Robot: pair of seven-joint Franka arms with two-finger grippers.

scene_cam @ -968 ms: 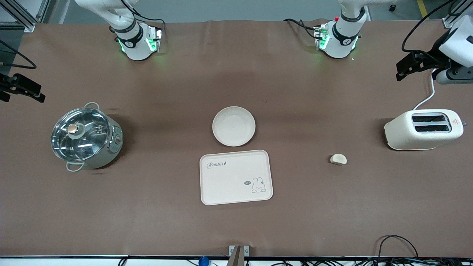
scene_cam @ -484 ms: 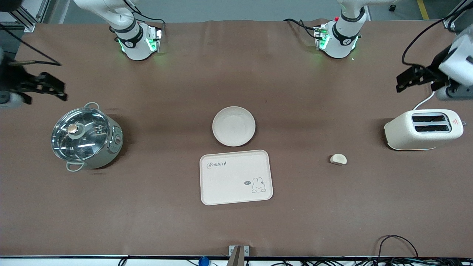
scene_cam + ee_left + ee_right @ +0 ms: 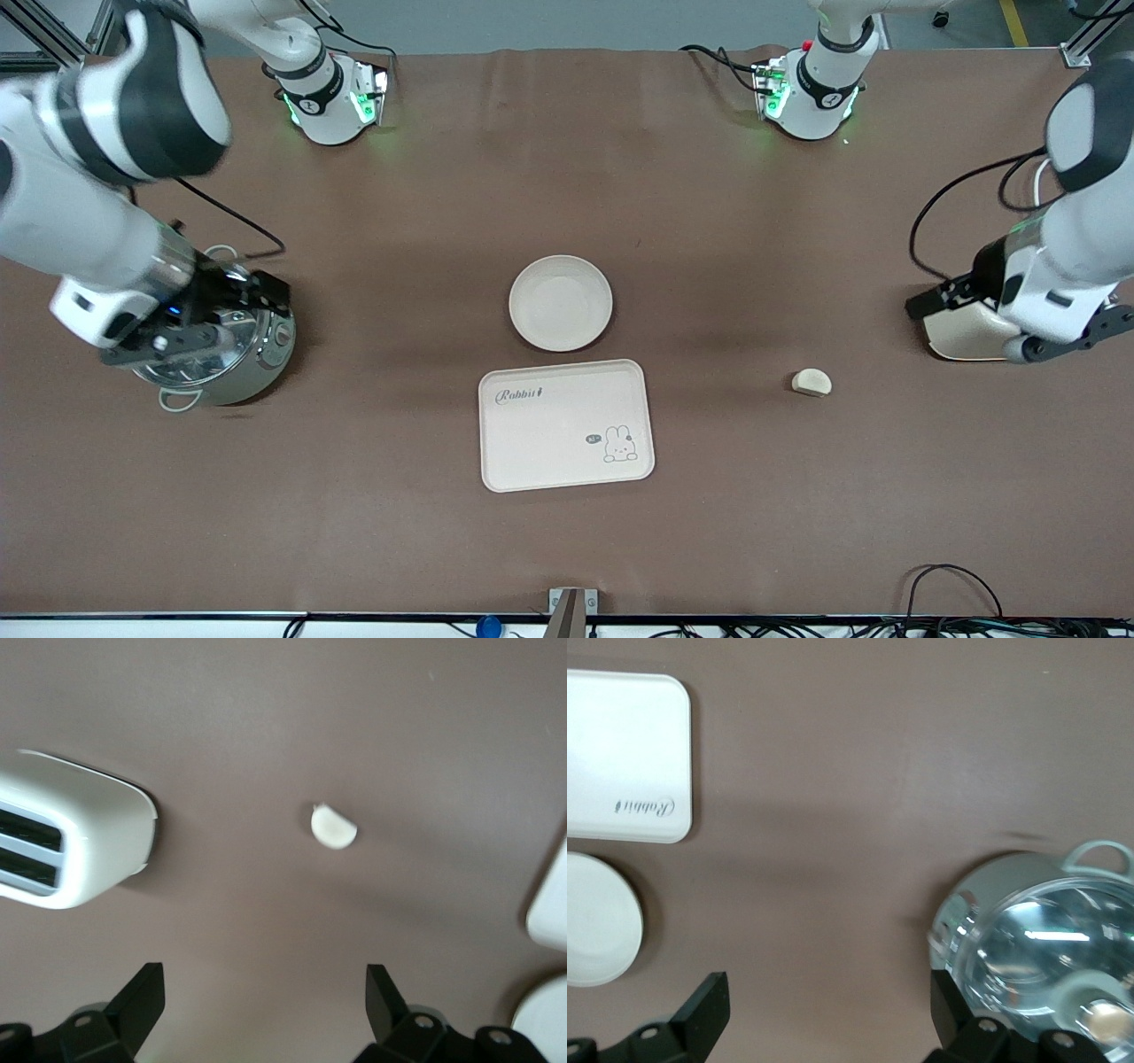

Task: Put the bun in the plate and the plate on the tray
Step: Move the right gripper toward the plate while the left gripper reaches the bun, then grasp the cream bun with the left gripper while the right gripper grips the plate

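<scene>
the bun (image 3: 811, 382) lies alone on the worktop (image 3: 797, 496) toward the left arm's end, well apart from the plate (image 3: 560, 302). the plate sits just farther from the front camera than the tray (image 3: 566, 424). the left pincer (image 3: 266, 1005) hangs fingers apart over the toaster (image 3: 961, 330), the right pincer (image 3: 828, 1014) likewise apart over the pot (image 3: 232, 354). main risk: the small smooth bun may roll or squash under an off-centre pinch.

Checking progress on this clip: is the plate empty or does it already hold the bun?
Empty. The plate shows a bare inside, while the bun lies on the table toward the left arm's end, beside the toaster.
</scene>
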